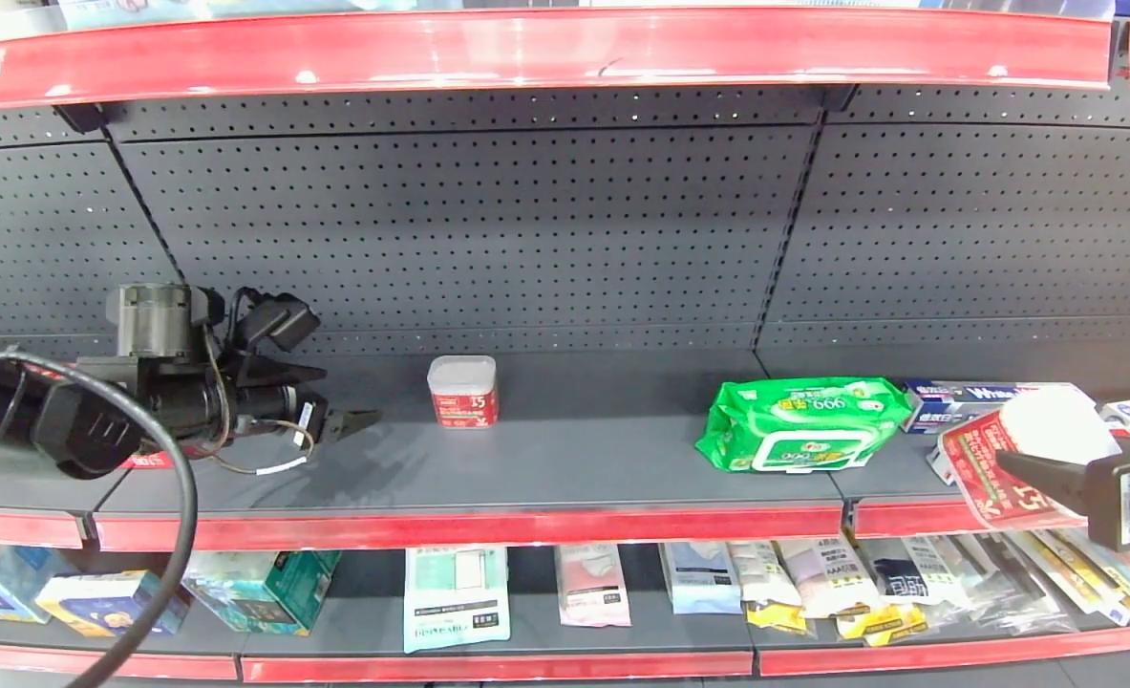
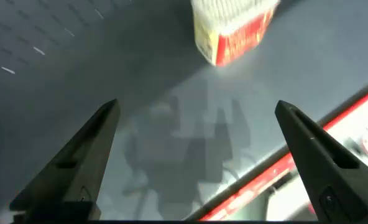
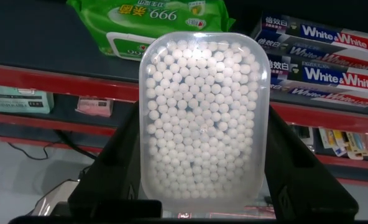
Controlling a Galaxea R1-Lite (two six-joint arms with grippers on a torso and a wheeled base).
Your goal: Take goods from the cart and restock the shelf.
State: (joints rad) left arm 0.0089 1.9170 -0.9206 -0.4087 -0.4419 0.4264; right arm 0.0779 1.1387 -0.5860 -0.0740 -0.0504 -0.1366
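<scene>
Head view: the left pincer (image 1: 350, 394) is matte black, its two tapering pointed fingers spread apart with nothing between them. It sits above the smooth grey shelf board (image 1: 565, 468), in front of a perforated dark metal back panel (image 1: 488, 220). The shelved tub (image 1: 462, 391), a small rounded-corner container with a translucent white top and a red label band, stands upright just beyond the fingertips, clear of them. The right pincer (image 1: 1028, 468) is clenched on a second swab tub (image 1: 1052, 425) of the same kind, tilted on its side above the glossy red edge strip (image 1: 469, 527). Beside this pincer, toward the left arm, a soft, crinkled green wipes pack (image 1: 799, 423) lies flat. Rectangular cardboard toothpaste boxes (image 1: 985, 397) lie behind the held tub.

Left wrist view: the left pincer (image 2: 196, 104) is released, its wedge-shaped fingers wide apart over the bare board. The shelved tub (image 2: 230, 31) stands ahead of the gap between them, untouched.

Right wrist view: the right pincer (image 3: 206, 155) grips the swab tub (image 3: 204, 74) by its two long sides. Through the tub's clear plastic face show densely packed round white cotton tips. Past the tub lie the wipes pack (image 3: 150, 22) and the stacked toothpaste boxes (image 3: 333, 56).
</scene>
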